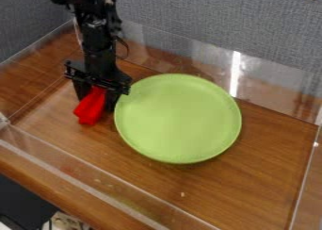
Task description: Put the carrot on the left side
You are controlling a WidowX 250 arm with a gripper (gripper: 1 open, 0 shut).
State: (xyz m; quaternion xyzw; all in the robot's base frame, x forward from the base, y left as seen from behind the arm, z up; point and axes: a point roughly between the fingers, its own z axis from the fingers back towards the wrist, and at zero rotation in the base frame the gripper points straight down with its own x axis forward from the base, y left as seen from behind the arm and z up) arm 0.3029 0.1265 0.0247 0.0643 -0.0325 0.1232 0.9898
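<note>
- My gripper (pixel 97 92) points straight down with its dark fingers set either side of the carrot (pixel 88 108); I cannot tell whether they have clamped it or only straddle it.
- The carrot, a red bar, lies on the wooden table (pixel 251 168), just beside the left edge of the green plate (pixel 179 117), its upper end hidden under my claw.
- By my reading the grasp is only being made; lifting, carrying and setting down remain, though the carrot already sits left of the plate.
- A clear wall (pixel 201 55) rings the table; I see no readable writing or brand anywhere.
</note>
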